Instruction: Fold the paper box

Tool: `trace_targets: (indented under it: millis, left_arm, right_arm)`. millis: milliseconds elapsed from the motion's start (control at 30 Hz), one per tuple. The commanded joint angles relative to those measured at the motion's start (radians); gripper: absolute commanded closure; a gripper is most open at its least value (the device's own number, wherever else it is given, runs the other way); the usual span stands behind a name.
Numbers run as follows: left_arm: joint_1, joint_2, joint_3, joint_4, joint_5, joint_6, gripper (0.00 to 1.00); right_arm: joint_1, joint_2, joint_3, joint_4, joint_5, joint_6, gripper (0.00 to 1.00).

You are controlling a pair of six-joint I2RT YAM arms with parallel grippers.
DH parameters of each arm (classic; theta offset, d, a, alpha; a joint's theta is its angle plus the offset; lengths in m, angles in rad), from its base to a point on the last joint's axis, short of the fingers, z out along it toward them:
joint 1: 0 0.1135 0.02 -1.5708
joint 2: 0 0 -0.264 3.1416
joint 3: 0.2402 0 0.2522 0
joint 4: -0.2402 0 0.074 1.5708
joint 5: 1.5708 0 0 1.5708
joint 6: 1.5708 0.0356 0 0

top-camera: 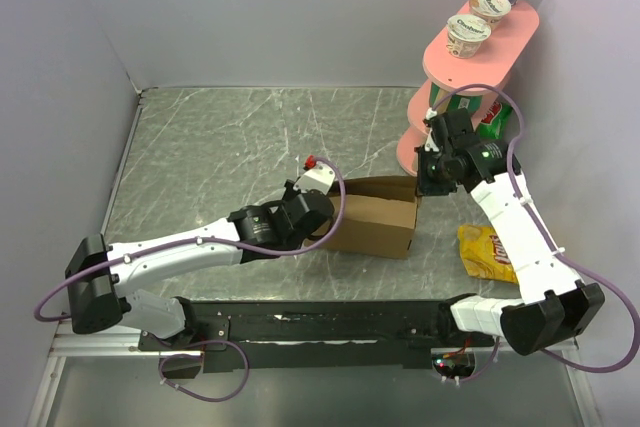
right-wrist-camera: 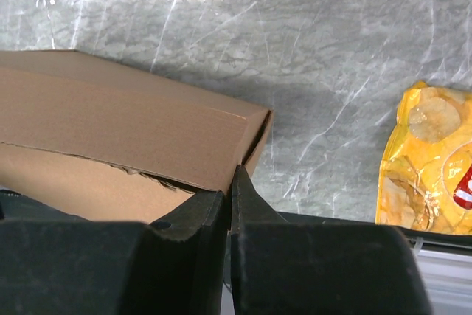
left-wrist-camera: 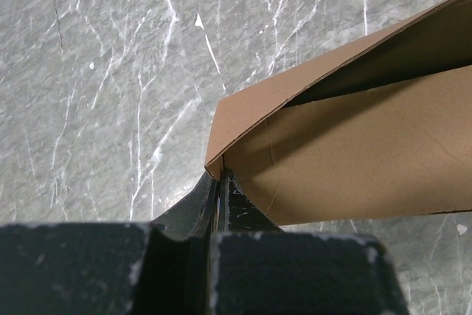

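Brown paper box [top-camera: 375, 222], corners nipped by left hand [left-wrist-camera: 218, 182] and right hand [right-wrist-camera: 234, 182], beside yellow chip bag [top-camera: 485, 252].

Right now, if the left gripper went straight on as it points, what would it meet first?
The plain brown cardboard box: the shut left gripper seems to touch its near corner, so it would press straight into that.
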Motion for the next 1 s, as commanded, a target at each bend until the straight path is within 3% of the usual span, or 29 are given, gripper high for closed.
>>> trace_targets:
  millis: [0,967]
  left_arm:
    - [-0.028,0.091,-0.006,-0.067,0.228,-0.01,0.99]
    - [-0.016,0.123,0.01,-0.065,0.185,0.069,0.99]
  right_arm:
    - [0.007,-0.011,0.064,0.068,-0.187,0.016,0.92]
    - [-0.088,0.112,0.168,-0.065,-0.302,-0.128,0.99]
